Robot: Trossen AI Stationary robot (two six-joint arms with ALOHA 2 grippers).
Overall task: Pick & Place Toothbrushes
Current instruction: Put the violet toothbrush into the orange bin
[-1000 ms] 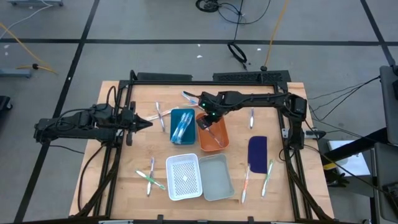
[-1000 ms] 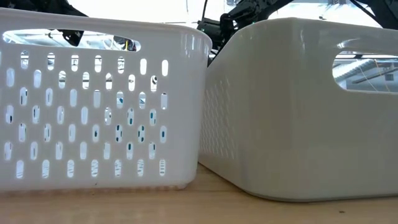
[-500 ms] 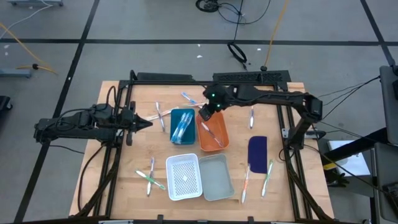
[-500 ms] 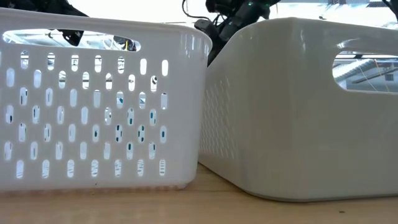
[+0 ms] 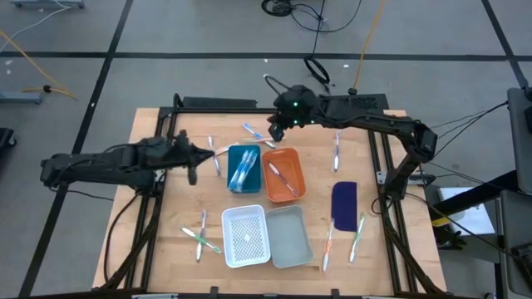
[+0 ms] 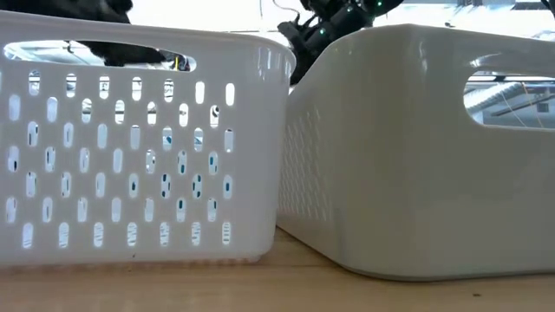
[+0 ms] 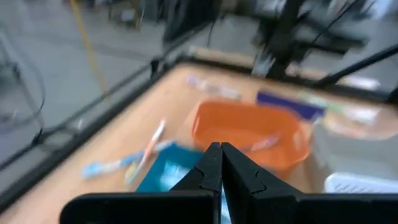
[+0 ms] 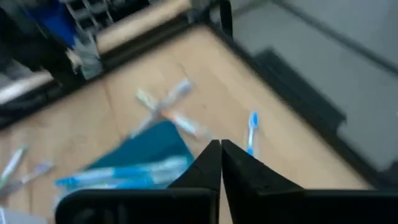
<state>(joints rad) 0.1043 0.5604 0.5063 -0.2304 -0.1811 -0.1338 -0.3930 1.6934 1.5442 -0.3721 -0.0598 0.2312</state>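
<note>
Your right gripper [image 5: 275,129] hangs over the far side of the table [image 5: 158,249], fingers [image 8: 210,163] pressed tip to tip w/ nothing between them. Just beside it lies a blue toothbrush [image 5: 250,129], w/ another whitish one [image 5: 268,143] close by. The orange tray [image 5: 283,175] sits a little nearer the front edge than the gripper, w/ a purple-and-white toothbrush [image 5: 279,177] lying in it. The blue tray [image 5: 243,169] is next to the orange one, toward your left arm, holding several blue toothbrushes [image 5: 242,169].

Your left gripper [image 5: 195,158] is out over the table on the left side, fingertips [image 7: 212,167] closed together, empty. A crossed pair of toothbrushes [image 5: 215,154] lies just past its tip, between it and the blue tray.

Nearer the front edge: a white perforated basket [image 5: 246,236] and a pale solid bin [image 5: 288,236] side by side. Another crossed pair of brushes [image 5: 200,236] lies left of the basket.

Right side, well apart from both grippers: one brush [image 5: 337,156] near the far edge, a dark blue flat piece [image 5: 344,202], then an orange brush [image 5: 329,244] and a green brush [image 5: 357,237] toward the front.

Low view is mostly filled by basket and bin walls.
</note>
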